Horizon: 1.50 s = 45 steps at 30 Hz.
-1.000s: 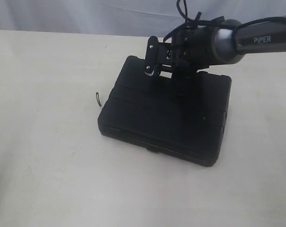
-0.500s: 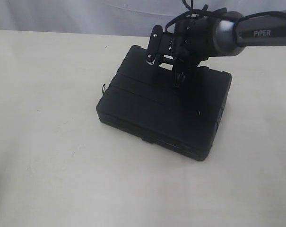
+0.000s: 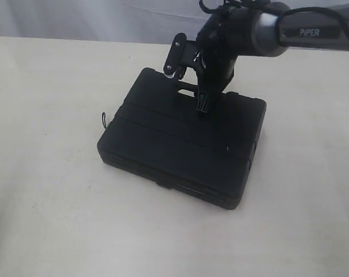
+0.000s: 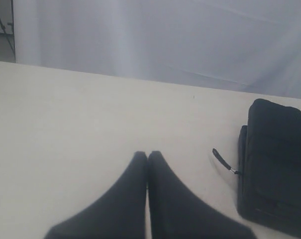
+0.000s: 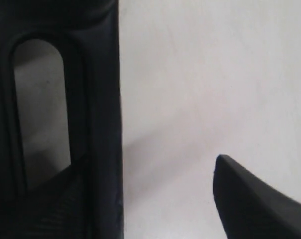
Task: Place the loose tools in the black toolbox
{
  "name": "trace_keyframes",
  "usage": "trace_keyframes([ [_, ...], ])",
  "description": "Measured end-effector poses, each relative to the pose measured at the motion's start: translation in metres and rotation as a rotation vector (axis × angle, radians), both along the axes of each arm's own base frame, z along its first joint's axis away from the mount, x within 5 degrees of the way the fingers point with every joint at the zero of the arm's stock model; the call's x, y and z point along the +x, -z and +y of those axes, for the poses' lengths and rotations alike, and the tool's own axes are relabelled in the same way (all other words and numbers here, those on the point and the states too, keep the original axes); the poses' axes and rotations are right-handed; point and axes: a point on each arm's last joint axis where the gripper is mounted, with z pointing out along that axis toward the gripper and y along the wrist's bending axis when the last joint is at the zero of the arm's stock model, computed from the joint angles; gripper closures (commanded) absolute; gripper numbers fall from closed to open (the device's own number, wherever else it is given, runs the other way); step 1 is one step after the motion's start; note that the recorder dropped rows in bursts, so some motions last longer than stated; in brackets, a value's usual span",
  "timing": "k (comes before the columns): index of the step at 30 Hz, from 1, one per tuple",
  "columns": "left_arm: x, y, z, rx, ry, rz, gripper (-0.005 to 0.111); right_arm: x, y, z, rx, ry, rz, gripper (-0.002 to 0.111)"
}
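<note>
closed black plastic toolbox (image 3: pixel 180 144) on the cream table (image 3: pixel 47 202).
right gripper (image 3: pixel 186 90) spread apart astride its handle edge, clamping nothing; left gripper (image 4: pixel 148 154) pressed together, empty.

A pale cream table (image 3: pixel 47 219) with a matte top runs back to a wrinkled white cloth backdrop (image 3: pixel 105 17) hanging along its far edge. A tiny dark speck (image 3: pixel 129 56) marks the surface near that edge.
</note>
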Motion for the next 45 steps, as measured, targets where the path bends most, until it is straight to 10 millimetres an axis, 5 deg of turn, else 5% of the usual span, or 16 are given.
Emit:
trace_keyframes([
  [6,0.0,0.0,0.0,0.0,0.0,0.0,0.107,0.005,-0.022,0.006,0.162,0.085,0.095,0.044],
  [14,0.0,0.0,0.0,0.0,0.0,0.0,0.107,0.015,-0.032,-0.028,0.344,0.264,0.2,0.044],
  [19,0.0,0.0,0.0,0.0,0.0,0.0,0.107,0.01,-0.038,-0.033,0.335,0.261,0.243,0.046],
  [26,0.0,0.0,0.0,0.0,0.0,0.0,0.107,-0.016,-0.094,-0.04,0.324,0.246,0.255,0.068],
  [33,0.0,0.0,0.0,0.0,0.0,0.0,0.107,-0.069,-0.188,-0.061,0.372,0.283,0.091,0.078],
  [38,0.0,0.0,0.0,0.0,0.0,0.0,0.107,-0.147,-0.256,-0.09,0.453,0.351,-0.105,0.079],
  [41,0.0,0.0,0.0,0.0,0.0,0.0,0.107,-0.2,-0.277,-0.105,0.571,0.43,-0.182,0.081],
  [45,0.0,0.0,0.0,0.0,0.0,0.0,0.107,-0.264,-0.276,-0.11,0.822,0.509,-0.134,0.105],
])
